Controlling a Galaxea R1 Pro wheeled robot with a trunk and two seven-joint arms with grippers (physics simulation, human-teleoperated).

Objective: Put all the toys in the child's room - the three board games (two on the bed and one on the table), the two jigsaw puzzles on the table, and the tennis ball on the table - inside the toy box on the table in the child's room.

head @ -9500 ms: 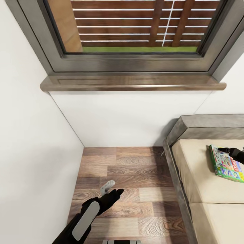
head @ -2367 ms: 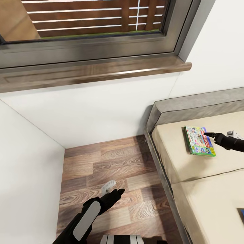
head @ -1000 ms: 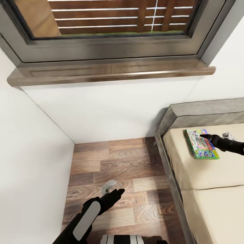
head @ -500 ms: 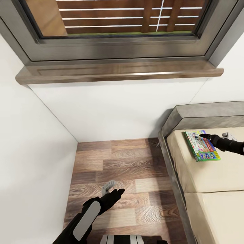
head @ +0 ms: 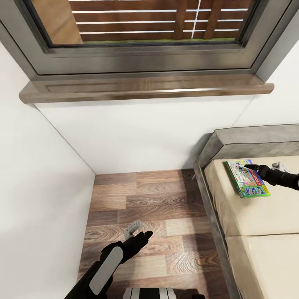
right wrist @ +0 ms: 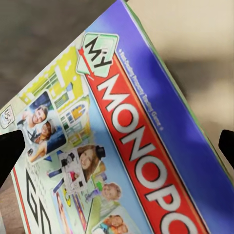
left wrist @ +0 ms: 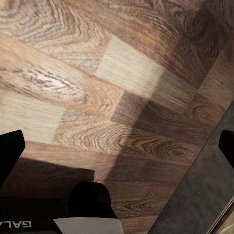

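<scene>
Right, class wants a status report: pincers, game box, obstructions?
Right pincer open over Monopoly box on bed. Left pincer open above floor. No obstruction seen.

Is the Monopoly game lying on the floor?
No, the Monopoly game lies on the beige bed, beside the wooden floor, with the right gripper over it.

monopoly box (right wrist: 122, 146) cropped, right arm (head: 282, 177) cut off

Flat cardboard Monopoly game box (right wrist: 122, 146): blue, red diagonal band, white letters, green edge. Wood-grain brown plank floor (head: 145, 207); beige mattress (head: 249, 216).
</scene>
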